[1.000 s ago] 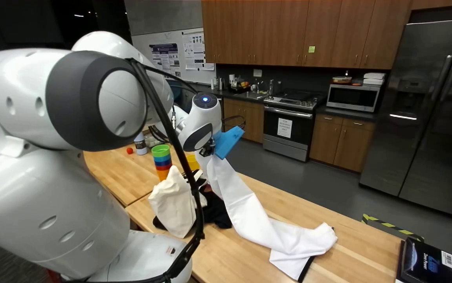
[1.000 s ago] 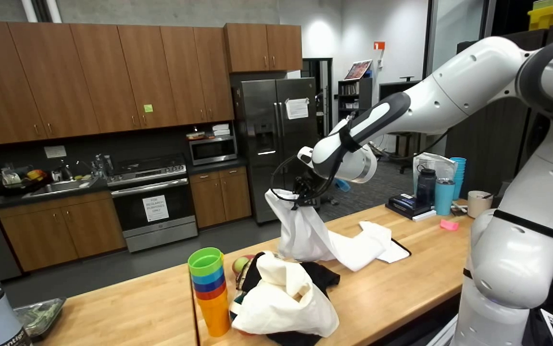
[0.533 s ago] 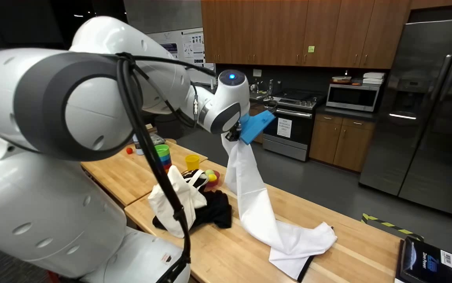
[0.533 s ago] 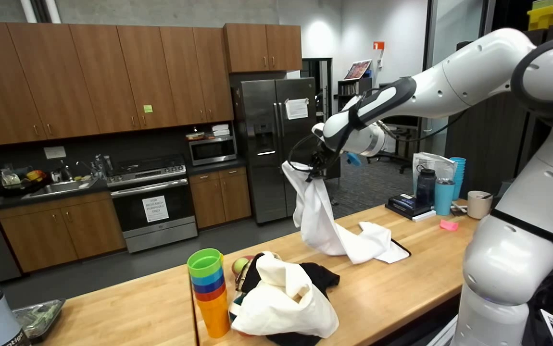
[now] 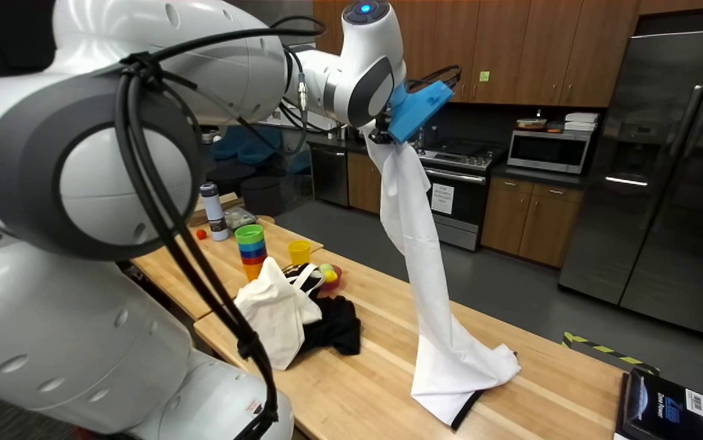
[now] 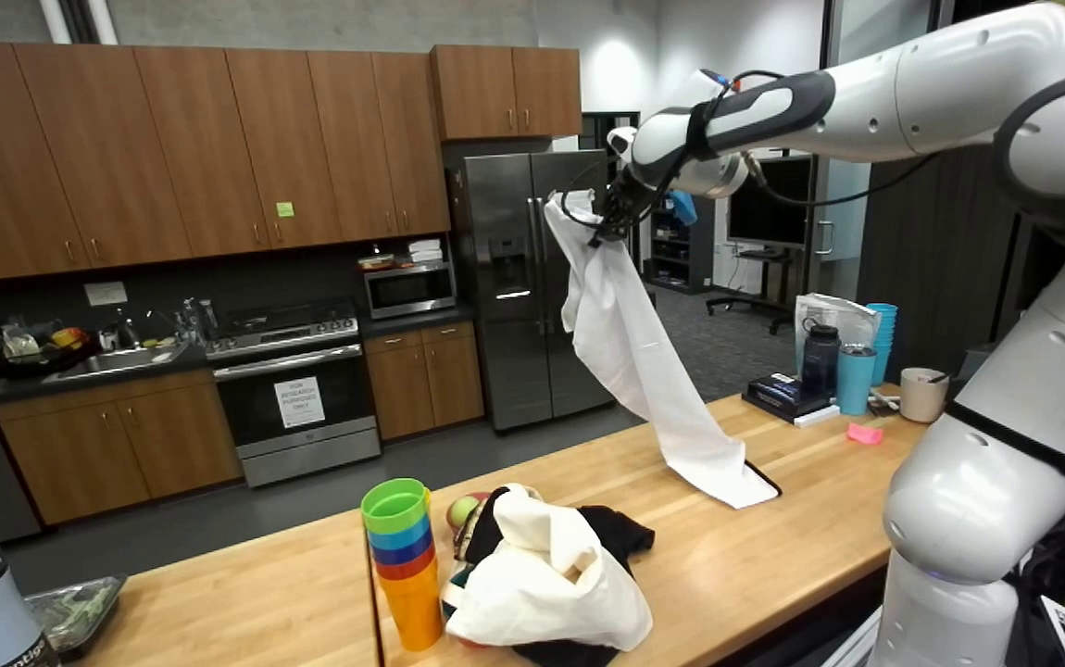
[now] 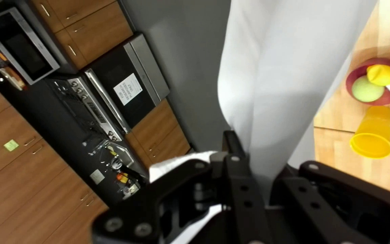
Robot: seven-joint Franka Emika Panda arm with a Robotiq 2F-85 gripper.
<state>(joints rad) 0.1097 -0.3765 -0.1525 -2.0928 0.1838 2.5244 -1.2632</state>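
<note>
The gripper [image 7: 261,162] is pinched on a white cloth [image 5: 422,244] near its top, and the thing just hangs down till its black-edged bottom lies on the wooden table [image 5: 382,373]. To the left in both exterior views there's a cream tote bag [image 6: 556,579] flopped partly over some black fabric [image 5: 339,330], plus a stack of colored cups [image 6: 410,584]. Black box [image 5: 669,403] off right.

Brown cabinets [image 6: 208,153] hang above the stove [image 6: 345,391] and microwave [image 6: 410,290], beside a dark refrigerator [image 6: 514,320].
</note>
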